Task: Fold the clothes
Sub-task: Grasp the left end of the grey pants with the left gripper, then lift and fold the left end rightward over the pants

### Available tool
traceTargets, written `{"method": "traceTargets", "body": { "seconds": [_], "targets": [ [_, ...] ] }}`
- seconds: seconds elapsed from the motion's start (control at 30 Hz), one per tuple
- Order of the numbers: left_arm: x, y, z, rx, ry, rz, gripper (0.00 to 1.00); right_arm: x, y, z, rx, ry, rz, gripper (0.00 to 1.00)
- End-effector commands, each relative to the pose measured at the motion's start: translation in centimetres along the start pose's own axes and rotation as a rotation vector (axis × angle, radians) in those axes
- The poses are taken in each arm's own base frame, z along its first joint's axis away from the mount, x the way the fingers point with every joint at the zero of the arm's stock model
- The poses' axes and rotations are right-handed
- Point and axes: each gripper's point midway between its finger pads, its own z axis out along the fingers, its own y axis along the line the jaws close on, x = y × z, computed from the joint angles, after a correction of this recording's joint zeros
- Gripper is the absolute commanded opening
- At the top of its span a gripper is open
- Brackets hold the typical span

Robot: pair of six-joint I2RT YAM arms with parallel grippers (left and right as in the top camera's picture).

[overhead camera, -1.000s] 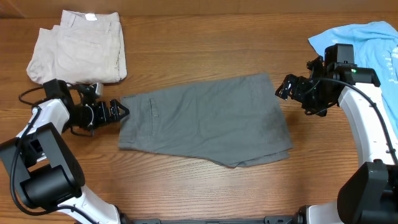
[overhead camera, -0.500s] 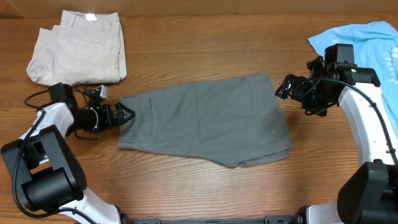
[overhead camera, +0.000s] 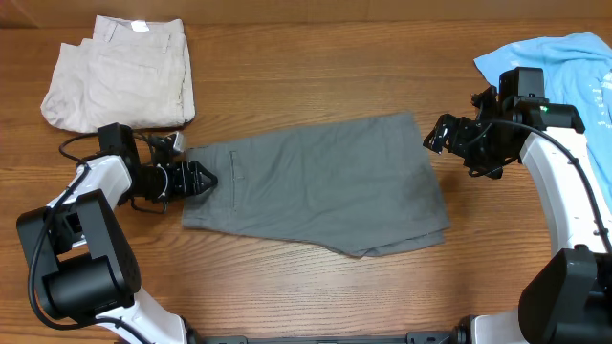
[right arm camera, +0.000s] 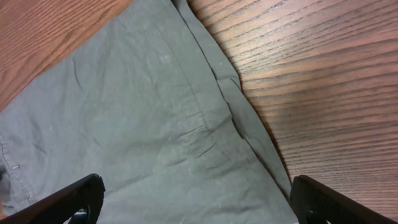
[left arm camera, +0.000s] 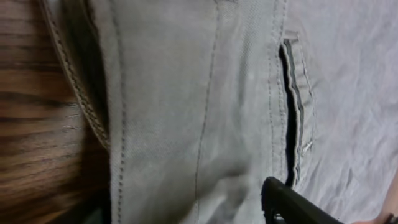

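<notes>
1. Lying flat on the table [overhead camera: 316, 67], the grey shorts [overhead camera: 316, 182] are seen whole only from overhead.
2. The left end effector [overhead camera: 199, 179] is set at their waistband; whether it is clamped cannot be told.
3. A pocket slit [left arm camera: 289, 112] and one dark fingertip [left arm camera: 289, 199] are shown only by the left wrist view.
4. The right end effector [overhead camera: 445, 136] is spread apart near the opposite edge, as shown by the right wrist view.
5. Folded beige shorts [overhead camera: 120, 76] and a light-blue T-shirt [overhead camera: 564, 57] are caught only overhead.

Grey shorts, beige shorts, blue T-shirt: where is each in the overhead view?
grey shorts [overhead camera: 325, 182], overhead view, middle of the fabric.
beige shorts [overhead camera: 124, 81], overhead view, centre of the folded stack.
blue T-shirt [overhead camera: 564, 50], overhead view, its upper fabric.
</notes>
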Motion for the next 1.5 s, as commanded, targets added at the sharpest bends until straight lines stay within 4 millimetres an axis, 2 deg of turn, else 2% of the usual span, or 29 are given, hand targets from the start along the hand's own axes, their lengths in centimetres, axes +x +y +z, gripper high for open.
{"method": "traceTargets", "body": {
  "seconds": [0.0,0.03,0.07,0.1,0.13,0.17,0.4,0.43,0.53,0.6,1.13,1.23,1.37,1.47],
  "targets": [
    [2.3,2.0,1.3,-0.093,0.078,-0.040,0.63,-0.2,-0.1,-0.2,0.001,-0.009,0.000,1.00],
    [2.4,2.6,1.2,-0.122,0.082,-0.050,0.72,-0.2,-0.1,-0.2,0.001,-0.009,0.000,1.00],
    [2.5,3.1,1.1,-0.157,0.086,-0.071,0.90,-0.2,-0.1,-0.2,0.001,-0.010,0.000,1.00],
    [2.6,3.8,1.0,-0.197,0.090,-0.096,0.94,-0.2,-0.1,-0.2,0.001,-0.009,0.000,1.00],
    [2.7,4.4,0.8,-0.227,0.092,-0.119,0.95,-0.2,-0.1,-0.2,0.001,-0.010,0.000,1.00],
    [2.8,4.8,0.7,-0.249,0.092,-0.136,1.00,-0.2,-0.1,-0.2,0.001,-0.009,0.000,1.00],
    [2.4,5.3,0.5,-0.265,0.074,-0.144,1.00,-0.2,-0.1,-0.2,0.001,-0.010,0.000,1.00],
    [2.4,5.3,0.5,-0.265,0.070,-0.146,0.98,-0.2,-0.1,-0.2,0.001,-0.009,0.000,1.00],
    [2.4,5.2,0.6,-0.264,0.071,-0.147,0.84,-0.2,-0.1,-0.2,0.001,-0.009,0.000,1.00],
    [2.5,5.2,0.7,-0.264,0.073,-0.147,0.79,-0.2,-0.1,-0.2,0.001,-0.009,0.000,1.00],
    [3.8,3.0,3.0,-0.182,0.093,-0.099,0.71,-0.2,-0.1,-0.2,0.001,-0.009,0.000,1.00],
    [4.0,2.0,3.5,-0.135,0.099,-0.092,0.65,-0.2,-0.1,-0.2,0.001,-0.010,0.000,1.00],
    [3.9,1.1,3.7,-0.091,0.096,-0.091,0.63,-0.2,-0.1,-0.2,0.001,-0.009,0.000,1.00],
    [3.9,1.1,3.7,-0.093,0.095,-0.093,0.50,-0.2,-0.1,-0.2,0.001,-0.009,0.000,1.00]
  ]
}}
